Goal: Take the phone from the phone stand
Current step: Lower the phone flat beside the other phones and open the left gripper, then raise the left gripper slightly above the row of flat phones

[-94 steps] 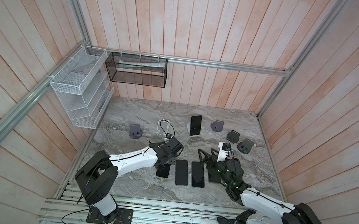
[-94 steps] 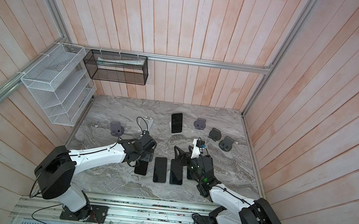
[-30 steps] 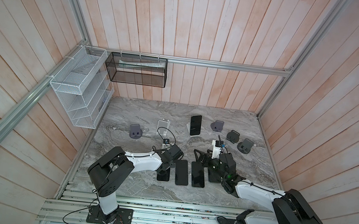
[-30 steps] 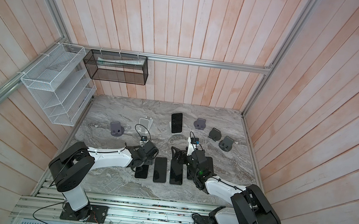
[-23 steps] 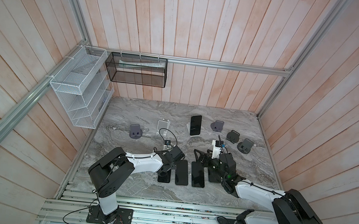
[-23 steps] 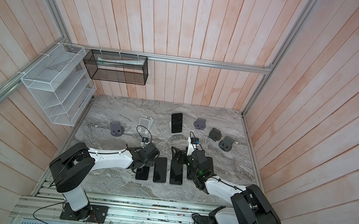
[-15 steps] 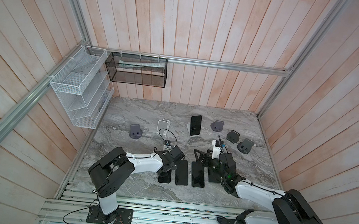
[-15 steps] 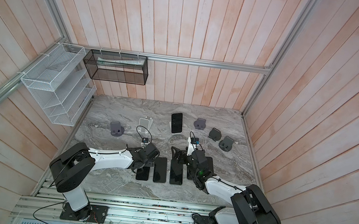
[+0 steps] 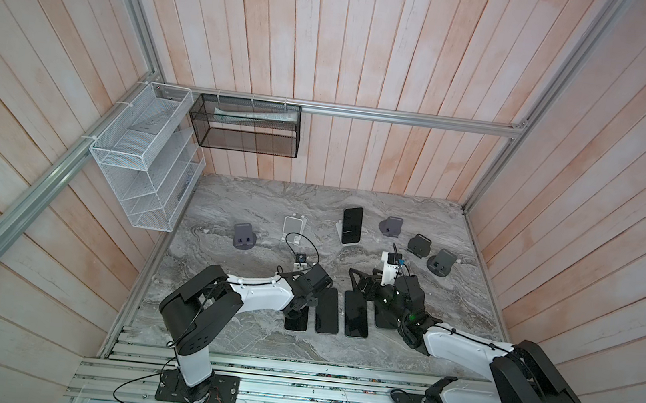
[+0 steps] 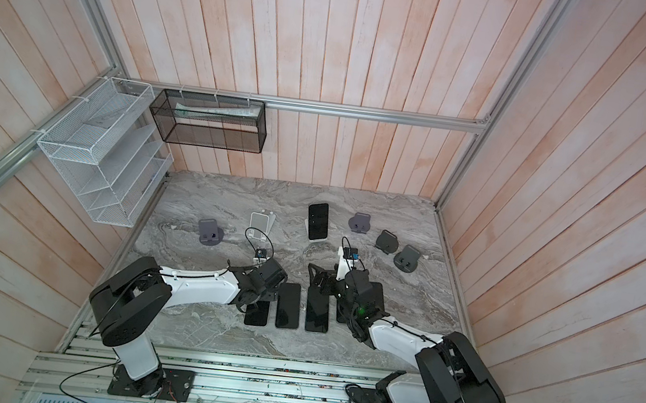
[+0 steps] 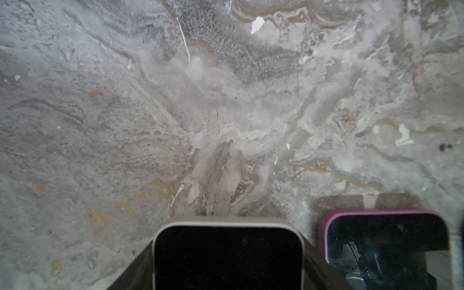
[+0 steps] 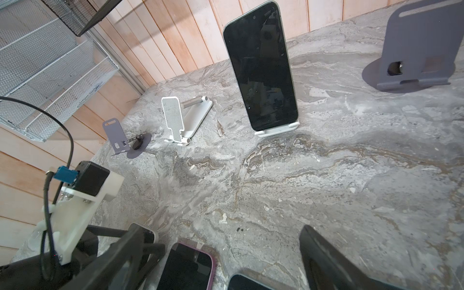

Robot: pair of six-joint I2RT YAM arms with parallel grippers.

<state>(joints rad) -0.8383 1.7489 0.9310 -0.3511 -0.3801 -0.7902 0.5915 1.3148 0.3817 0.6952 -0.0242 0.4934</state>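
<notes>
A grey-rimmed phone (image 11: 228, 258) clamped between the left fingers (image 11: 139, 273) has glossy black glass and a smooth, satin rim. Beyond the right fingers (image 12: 326, 258), a standing phone (image 12: 261, 62) with glossy black glass leans on a matt white plastic phone stand (image 12: 276, 130). The table (image 12: 351, 175) looks like matt, veined grey stone.

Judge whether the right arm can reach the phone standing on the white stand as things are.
Probably yes: the right gripper is open, facing the phone on its white stand, with only bare marble table between them.
</notes>
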